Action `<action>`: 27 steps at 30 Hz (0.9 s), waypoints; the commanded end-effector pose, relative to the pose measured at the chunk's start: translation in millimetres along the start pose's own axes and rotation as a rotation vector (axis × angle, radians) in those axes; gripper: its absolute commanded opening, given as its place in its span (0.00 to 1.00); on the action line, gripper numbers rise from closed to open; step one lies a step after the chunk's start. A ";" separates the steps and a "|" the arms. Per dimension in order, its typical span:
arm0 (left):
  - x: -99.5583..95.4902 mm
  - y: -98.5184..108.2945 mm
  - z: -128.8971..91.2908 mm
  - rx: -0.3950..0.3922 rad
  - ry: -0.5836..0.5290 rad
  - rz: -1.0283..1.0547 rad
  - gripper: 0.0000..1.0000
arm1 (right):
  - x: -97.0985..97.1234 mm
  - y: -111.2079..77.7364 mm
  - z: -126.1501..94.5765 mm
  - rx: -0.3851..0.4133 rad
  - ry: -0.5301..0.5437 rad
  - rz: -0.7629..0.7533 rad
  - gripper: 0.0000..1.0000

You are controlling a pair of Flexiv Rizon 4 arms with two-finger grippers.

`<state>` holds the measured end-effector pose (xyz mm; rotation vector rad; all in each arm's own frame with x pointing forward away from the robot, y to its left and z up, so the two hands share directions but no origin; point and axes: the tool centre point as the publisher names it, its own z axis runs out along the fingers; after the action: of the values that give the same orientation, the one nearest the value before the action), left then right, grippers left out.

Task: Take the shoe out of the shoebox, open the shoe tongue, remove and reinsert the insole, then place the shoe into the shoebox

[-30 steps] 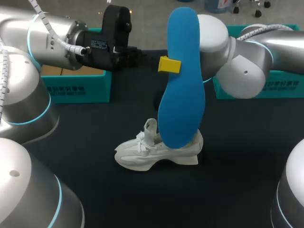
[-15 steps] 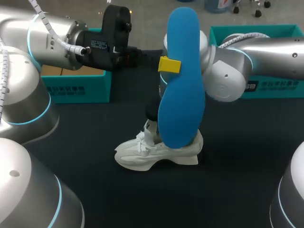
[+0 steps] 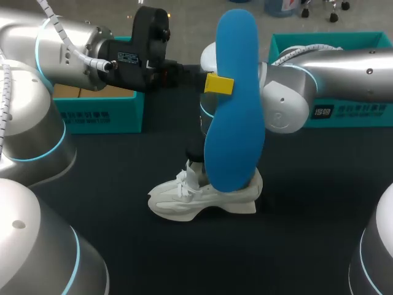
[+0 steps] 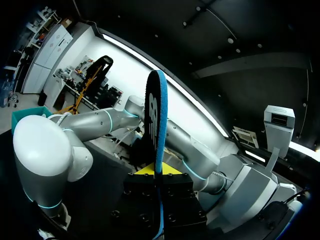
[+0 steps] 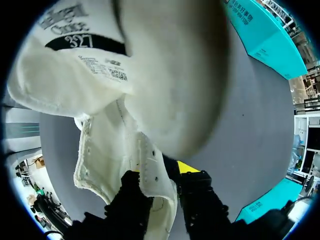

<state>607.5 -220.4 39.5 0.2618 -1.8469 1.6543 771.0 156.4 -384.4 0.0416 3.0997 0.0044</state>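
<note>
Seen from the head camera, the left gripper (image 3: 216, 84) is clamped across the blue insole (image 3: 236, 123), holding it upright over the white shoe (image 3: 202, 196) on the black table (image 3: 307, 239). The insole looks light, thin and bendy, so that hold near the middle suits it. From the left wrist it runs edge-on between the fingers, pressed on both flat faces. From the right wrist, the right gripper (image 5: 165, 182) is closing on the soft white side flap with the lace holes, and a hard pull would likely drag the light shoe.
</note>
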 end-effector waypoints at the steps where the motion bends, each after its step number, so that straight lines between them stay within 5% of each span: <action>1: -0.2 0.3 1.1 0.000 -0.001 0.001 0.00 | 0.3 1.9 1.1 0.003 0.000 0.001 0.00; 5: -0.2 0.3 1.1 0.000 -0.001 0.001 0.00 | 0.3 1.9 1.1 0.003 0.000 0.001 0.00; 10: -0.2 0.3 1.1 0.000 -0.001 0.001 0.00 | 12.0 -4.5 -3.7 0.051 0.120 0.328 0.00; 17: -0.2 0.3 1.1 0.000 -0.001 0.001 0.00 | 32.7 -11.5 -43.4 0.053 0.210 0.786 0.00; 27: -0.2 0.3 1.1 0.000 -0.001 0.001 0.00 | 45.8 17.9 -54.7 -0.054 0.260 1.074 0.00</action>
<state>607.5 -220.4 39.5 0.2618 -1.8468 1.6543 720.7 168.5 -329.5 1.1014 3.0802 0.0067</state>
